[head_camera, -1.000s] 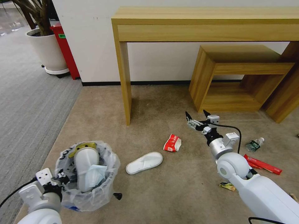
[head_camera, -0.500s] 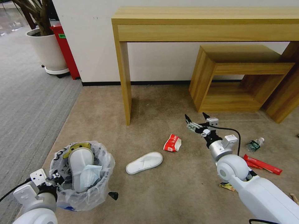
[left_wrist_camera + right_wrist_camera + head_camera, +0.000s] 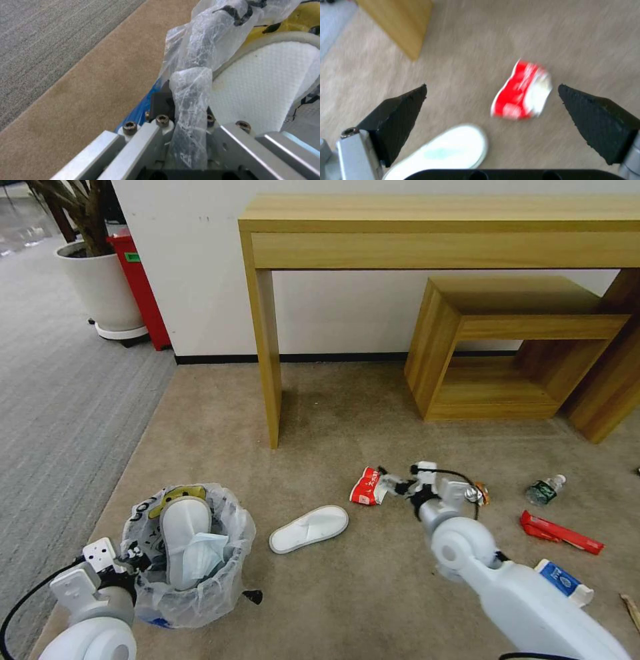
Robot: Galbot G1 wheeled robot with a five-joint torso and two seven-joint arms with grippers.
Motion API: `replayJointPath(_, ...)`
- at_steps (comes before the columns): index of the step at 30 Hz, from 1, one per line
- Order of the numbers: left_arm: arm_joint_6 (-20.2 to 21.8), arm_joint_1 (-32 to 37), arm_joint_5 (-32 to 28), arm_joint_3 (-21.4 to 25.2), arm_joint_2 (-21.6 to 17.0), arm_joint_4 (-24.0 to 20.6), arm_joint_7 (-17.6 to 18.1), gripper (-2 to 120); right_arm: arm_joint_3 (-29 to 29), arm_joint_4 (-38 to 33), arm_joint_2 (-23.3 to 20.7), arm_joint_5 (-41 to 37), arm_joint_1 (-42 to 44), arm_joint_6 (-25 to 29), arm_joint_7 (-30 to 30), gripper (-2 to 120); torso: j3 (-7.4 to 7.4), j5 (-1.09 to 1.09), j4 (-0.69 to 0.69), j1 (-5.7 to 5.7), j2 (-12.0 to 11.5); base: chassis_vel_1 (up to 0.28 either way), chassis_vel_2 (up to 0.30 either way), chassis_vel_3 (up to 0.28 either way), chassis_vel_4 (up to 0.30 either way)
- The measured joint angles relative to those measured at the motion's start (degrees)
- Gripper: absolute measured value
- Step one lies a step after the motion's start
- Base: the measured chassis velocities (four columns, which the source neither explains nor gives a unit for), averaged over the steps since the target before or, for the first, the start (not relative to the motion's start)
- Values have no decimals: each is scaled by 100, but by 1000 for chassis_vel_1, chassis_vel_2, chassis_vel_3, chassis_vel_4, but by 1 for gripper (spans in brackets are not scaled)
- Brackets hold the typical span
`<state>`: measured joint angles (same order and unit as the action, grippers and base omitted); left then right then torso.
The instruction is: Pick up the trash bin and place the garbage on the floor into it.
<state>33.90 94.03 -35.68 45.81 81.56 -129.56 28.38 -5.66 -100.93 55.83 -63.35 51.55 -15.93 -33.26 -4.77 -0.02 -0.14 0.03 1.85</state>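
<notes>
Right gripper (image 3: 491, 100) hangs low over the beige-tan carpet floor (image 3: 333, 407), jaws spread wide, with the crumpled red-and-white carton (image 3: 521, 91) lying between them, nearer one side, white slipper (image 3: 443, 152) just beside. Left gripper (image 3: 186, 117) has its jaws clamped on the plastic-bag-lined round trash bin (image 3: 190, 553)'s rim.

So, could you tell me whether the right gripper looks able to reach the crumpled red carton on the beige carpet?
Probably yes: the right gripper is open just above the crumpled red carton, nothing between them.
</notes>
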Motion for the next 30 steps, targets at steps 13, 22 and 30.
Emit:
replayJointPath(13,-6,14,25,-28,97,9,1,1,-949,1168,1734,-788,-902,-310,-1183,100,0,0,3,0,0,0,0,0,0)
replayJointPath(22,-27,-3,17,-20,70,66,0,1,-1024,1845,2140,-779,-955,-280,-1361,100,0,1,0,0,0,0,0,0,0)
replayJointPath(30,-34,-27,0,-41,44,85,-2,1,-1081,2339,2345,-690,-963,-216,-1353,100,0,1,0,0,0,0,0,0,0)
